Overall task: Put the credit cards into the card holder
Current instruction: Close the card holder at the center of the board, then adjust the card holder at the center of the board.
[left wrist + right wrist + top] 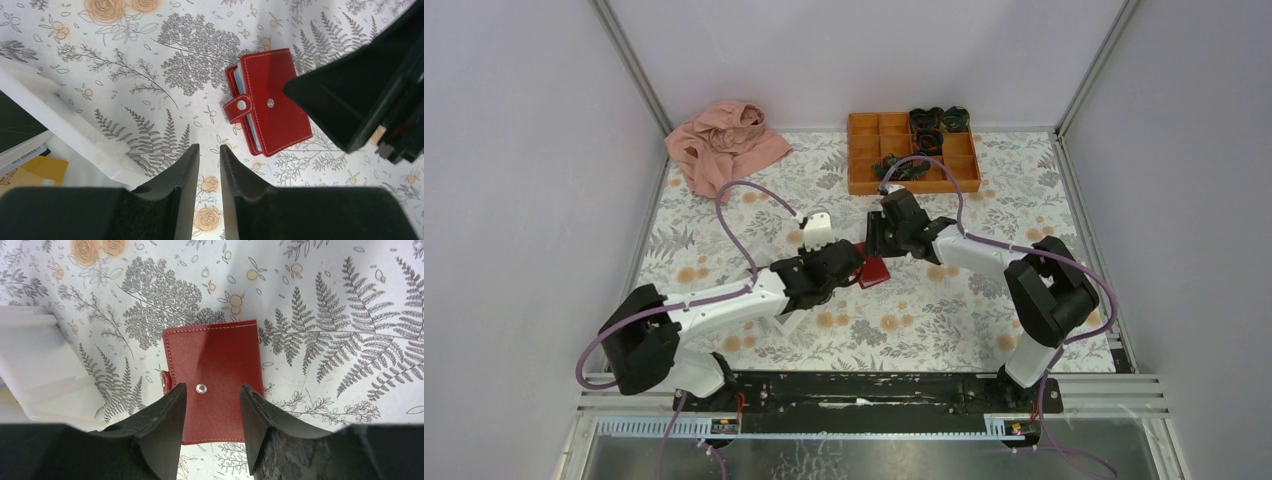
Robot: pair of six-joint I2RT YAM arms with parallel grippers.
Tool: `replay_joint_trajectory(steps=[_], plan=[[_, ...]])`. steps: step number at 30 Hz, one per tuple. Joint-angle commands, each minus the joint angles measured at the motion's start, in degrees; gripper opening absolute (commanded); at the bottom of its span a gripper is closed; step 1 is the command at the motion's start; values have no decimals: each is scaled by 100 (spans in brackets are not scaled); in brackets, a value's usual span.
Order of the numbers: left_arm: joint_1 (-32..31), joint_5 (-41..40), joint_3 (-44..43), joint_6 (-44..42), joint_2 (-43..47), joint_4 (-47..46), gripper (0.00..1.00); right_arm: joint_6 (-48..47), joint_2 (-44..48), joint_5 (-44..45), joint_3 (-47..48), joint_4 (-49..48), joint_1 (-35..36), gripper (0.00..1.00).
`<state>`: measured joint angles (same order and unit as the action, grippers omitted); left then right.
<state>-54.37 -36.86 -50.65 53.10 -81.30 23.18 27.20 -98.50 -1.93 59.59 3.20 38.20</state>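
One credit card (47, 169) in tray (67, 127)

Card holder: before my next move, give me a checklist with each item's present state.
1. Card holder in plain sight of both wrist cameras: ok.
2. Card holder opened to take cards: not ok. It lies folded, though its snap tab is undone.
3. Right end effector open and lined up over the card holder: ok.
4. Left end effector carrying a card: not ok. There is a narrow gap and nothing in it.
5. Credit card ready to pick: ok. A golden one lies in the white tray.
6. Cards already inside the holder: cannot tell.
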Motion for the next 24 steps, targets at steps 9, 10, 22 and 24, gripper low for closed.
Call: replay_joint_trajectory(steps=[9,10,22,24], plan=[[-649,200,343,-3,35,-419,15,-539,-505,324,1172,254,-75,49],[-687,223,369,-50,17,-491,15,-563,-587,321,1296,276,-106,48],[-770,1139,591,-482,-784,-1936,12,-742,-1481,-188,2030,706,-426,33],[-776,1250,567,-527,-1018,-2166,11,-728,-1514,-301,2008,687,-427,30]])
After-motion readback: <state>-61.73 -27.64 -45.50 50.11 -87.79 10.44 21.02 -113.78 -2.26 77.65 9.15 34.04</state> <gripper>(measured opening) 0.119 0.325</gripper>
